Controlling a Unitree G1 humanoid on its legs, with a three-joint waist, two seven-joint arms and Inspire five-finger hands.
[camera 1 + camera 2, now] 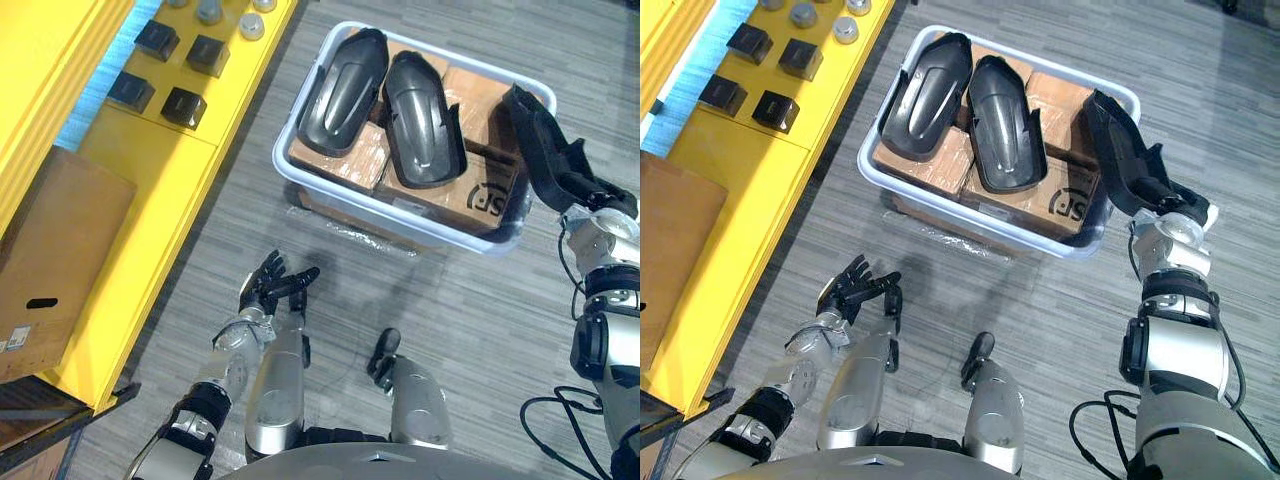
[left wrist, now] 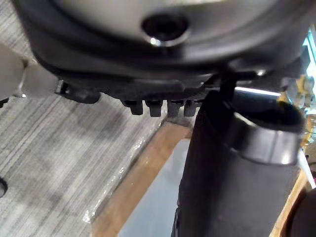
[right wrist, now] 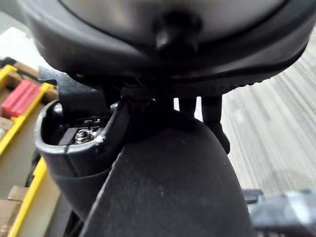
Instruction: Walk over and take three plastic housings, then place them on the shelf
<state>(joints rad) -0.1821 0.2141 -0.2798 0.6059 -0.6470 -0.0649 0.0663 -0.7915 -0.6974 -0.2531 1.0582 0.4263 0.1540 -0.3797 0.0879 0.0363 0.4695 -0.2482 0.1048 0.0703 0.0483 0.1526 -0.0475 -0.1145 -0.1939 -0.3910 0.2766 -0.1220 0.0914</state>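
Two black plastic housings [image 1: 345,90] [image 1: 425,120] lie side by side, hollow side up, on cardboard boxes inside a white bin [image 1: 380,210] on the floor. A third black housing [image 1: 535,140] stands tilted over the bin's right end, and my right hand [image 1: 590,195] is shut on its lower end. The right wrist view shows that housing [image 3: 168,182] close under the curled fingers. My left hand [image 1: 275,290] hangs low over the grey floor, short of the bin, with its fingers relaxed and holding nothing. The yellow shelf [image 1: 170,200] runs along the left.
Several small black boxes [image 1: 185,105] and grey round parts [image 1: 250,25] sit on the yellow shelf's surface. A brown cardboard box [image 1: 50,260] rests on its lower left part. Grey floor lies between the shelf and the bin.
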